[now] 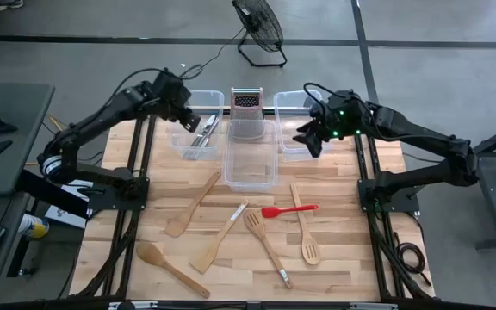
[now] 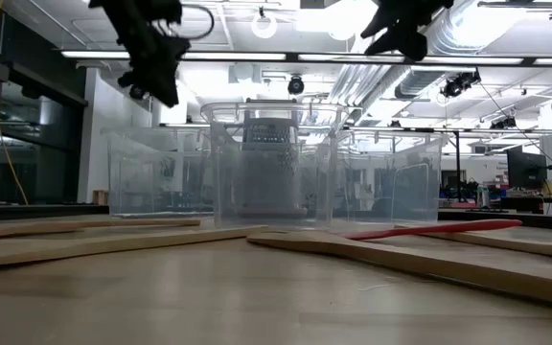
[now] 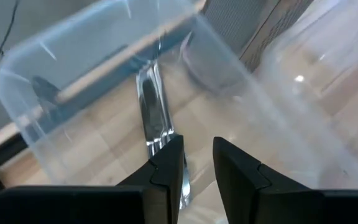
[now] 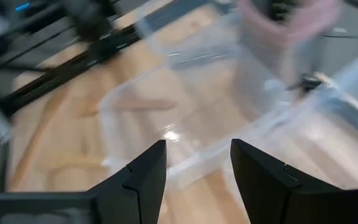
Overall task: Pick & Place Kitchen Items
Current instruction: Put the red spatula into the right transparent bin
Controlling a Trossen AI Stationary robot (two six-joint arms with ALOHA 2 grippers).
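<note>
Wooden spoon is lying nearest us, long axis diagonal; we are hovering left claw, slightly spread and empty, far beyond it.

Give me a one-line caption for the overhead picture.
Two robot arms hover over clear bins at the table's far edge, while wooden spoons and a red spatula wait below.
</note>
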